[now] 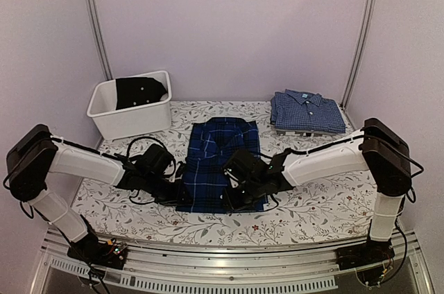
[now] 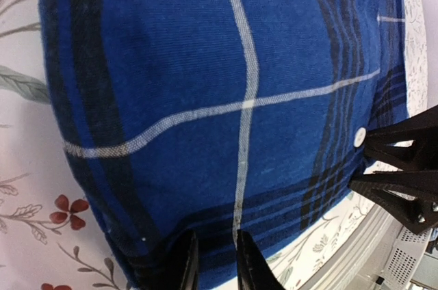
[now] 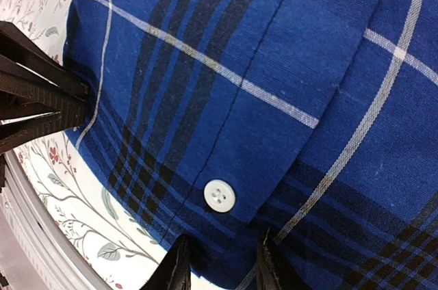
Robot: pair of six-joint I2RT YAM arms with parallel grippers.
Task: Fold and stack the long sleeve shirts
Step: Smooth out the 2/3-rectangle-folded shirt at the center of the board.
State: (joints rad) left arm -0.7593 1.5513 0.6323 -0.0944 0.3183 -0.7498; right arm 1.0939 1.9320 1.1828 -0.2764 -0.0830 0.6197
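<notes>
The aluminium rail runs along the near edge of the table. Just beyond it, the left gripper and the right gripper sit side by side at the near hem of the navy plaid shirt. The left has its fingers part open on the thick folded hem, not yet gripping it. The right has its fingers at the hem too, beside a white button, though whether they are closed on the cloth, and how firmly, is hard to tell. Pinching both ends of the hem would suit carrying that end toward the collar for a last fold, or lifting the packet whole. The shirt lies at the table's middle, already narrowed to a panel, collar pointing away. At the far right corner the folded fine-checked shirt serves as the stack's base, well apart, with nothing between. At the far left corner a white bin holds a dark garment, out of the way.
</notes>
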